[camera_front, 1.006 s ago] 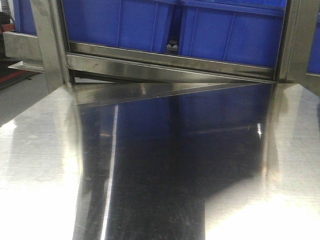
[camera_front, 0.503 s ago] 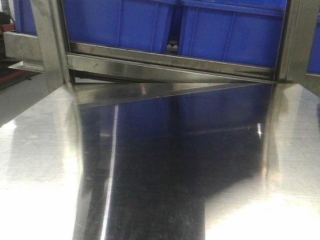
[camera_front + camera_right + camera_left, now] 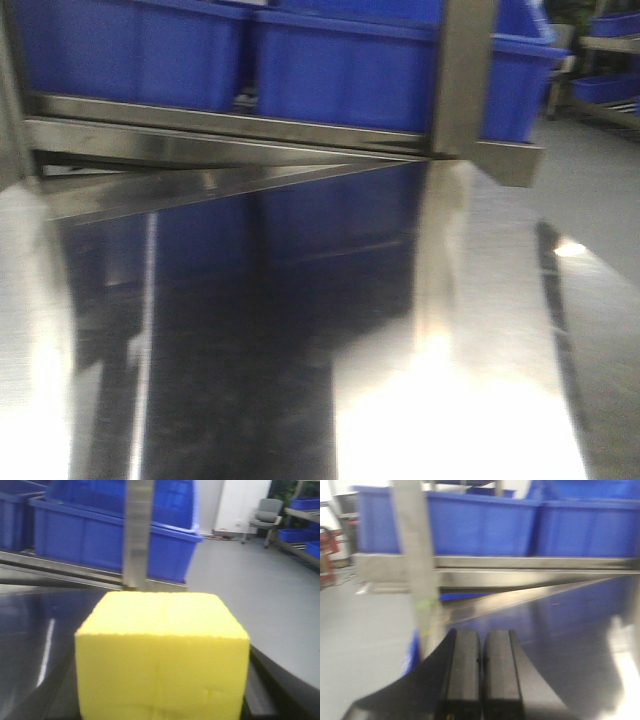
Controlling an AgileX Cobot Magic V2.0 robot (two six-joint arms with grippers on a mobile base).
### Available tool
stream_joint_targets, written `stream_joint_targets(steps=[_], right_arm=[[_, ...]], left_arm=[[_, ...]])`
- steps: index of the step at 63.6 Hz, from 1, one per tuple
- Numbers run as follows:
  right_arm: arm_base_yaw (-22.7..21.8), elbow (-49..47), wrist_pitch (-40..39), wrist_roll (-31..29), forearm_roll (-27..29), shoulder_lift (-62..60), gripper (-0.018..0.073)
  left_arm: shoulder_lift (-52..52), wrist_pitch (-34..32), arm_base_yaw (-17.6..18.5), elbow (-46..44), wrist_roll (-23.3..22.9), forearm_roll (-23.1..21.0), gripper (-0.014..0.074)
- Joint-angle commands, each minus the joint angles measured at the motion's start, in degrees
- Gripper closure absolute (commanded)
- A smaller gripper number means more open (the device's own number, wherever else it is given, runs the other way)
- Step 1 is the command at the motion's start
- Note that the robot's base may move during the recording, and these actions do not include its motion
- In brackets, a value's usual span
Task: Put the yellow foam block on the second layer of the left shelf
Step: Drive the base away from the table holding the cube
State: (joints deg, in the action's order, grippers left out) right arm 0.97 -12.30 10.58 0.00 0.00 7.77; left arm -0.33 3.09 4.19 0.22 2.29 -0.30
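Observation:
The yellow foam block (image 3: 162, 660) fills the lower middle of the right wrist view, a matte cube with sharp edges. My right gripper (image 3: 162, 685) is shut on it, and one dark finger (image 3: 261, 677) shows at its right side. It hangs above a shiny steel shelf surface (image 3: 30, 630). In the left wrist view my left gripper (image 3: 481, 652) is shut, its black pads pressed together with nothing between them. Neither the block nor a gripper shows in the front view.
Blue plastic bins (image 3: 340, 70) stand on a steel rail behind the reflective steel surface (image 3: 490, 300). An upright steel post (image 3: 462, 70) rises at the right rear. Beyond it lie grey floor (image 3: 260, 580), an office chair (image 3: 267, 510) and another rack with blue bins (image 3: 610, 40).
The front view has swung to the right and is blurred. Bins and post have slid left in the frame, and floor with a far rack now shows at the right.

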Motion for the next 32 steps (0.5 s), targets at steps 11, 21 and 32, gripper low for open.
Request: stream_joint_targets(steps=[11,21,32], right_arm=[[-0.28,-1.64,-5.65,-0.75,0.0,0.55,0.0072],[-0.28,-1.64,-5.65,-0.75,0.0,0.55,0.0072],[-0.28,-1.64,-5.65,-0.75,0.0,0.55,0.0072]], left_arm=[[-1.21,-4.73,0.38,1.51,-0.18,-0.32,0.0472],[-1.21,-4.73,0.38,1.51,-0.18,-0.32,0.0472],[-1.21,-4.73,0.38,1.51,-0.18,-0.32,0.0472]])
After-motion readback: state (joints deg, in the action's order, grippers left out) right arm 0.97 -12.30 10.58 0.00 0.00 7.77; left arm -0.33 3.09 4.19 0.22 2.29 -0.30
